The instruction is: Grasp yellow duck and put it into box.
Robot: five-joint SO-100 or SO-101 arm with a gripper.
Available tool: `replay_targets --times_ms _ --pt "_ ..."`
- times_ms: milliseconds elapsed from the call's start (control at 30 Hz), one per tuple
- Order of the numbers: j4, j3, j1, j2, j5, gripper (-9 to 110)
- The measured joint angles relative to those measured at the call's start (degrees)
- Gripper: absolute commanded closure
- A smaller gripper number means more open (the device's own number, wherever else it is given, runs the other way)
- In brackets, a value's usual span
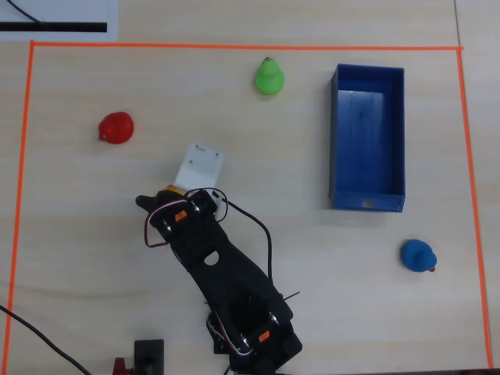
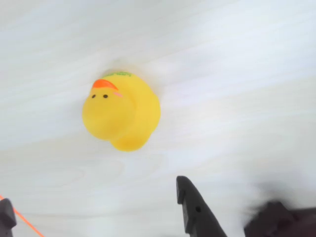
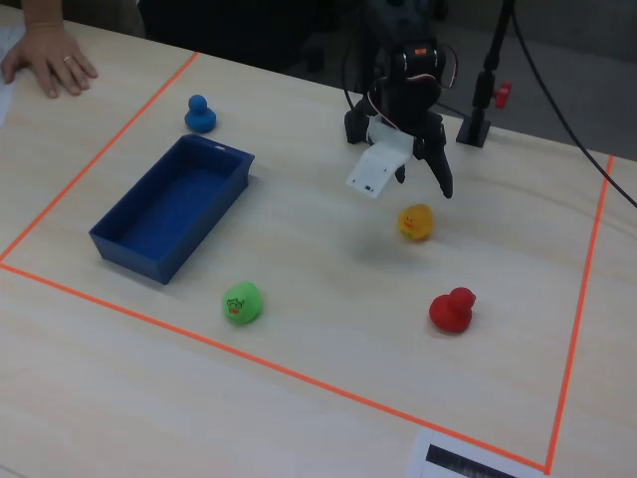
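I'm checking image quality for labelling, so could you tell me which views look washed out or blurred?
Wrist view: table overexposed to near white, yellow duck fairly sharp, gripper fingers dark and soft at the bottom edge. Overhead view: even light, arm hides most of the duck. Fixed view: clear, soft shadows.

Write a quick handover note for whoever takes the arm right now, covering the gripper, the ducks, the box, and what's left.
Gripper: open, empty, hanging above the yellow duck, jaws not around it yet.
Yellow duck: on the table, upright, untouched; in the wrist view it sits clear of the fingertips.
Box: blue, empty, to the duck's left in the fixed view.
Other ducks: green, red and blue, all on the table outside the box.
Done: approach only.
Left: lower over the yellow duck, close, lift, carry to the box, release.
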Motion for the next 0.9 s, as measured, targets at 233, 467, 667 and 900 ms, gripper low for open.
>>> replay_targets --times_ms 233,467,667,900 --pt "-6.59 3.25 -0.53 -3.16 0.44 57" --pt "-12.83 5.62 0.0 -5.36 -0.44 57" --pt "-17.84 8.53 1.32 -6.06 -0.62 57" --pt "-23.64 13.18 2.81 -6.59 -2.02 58"
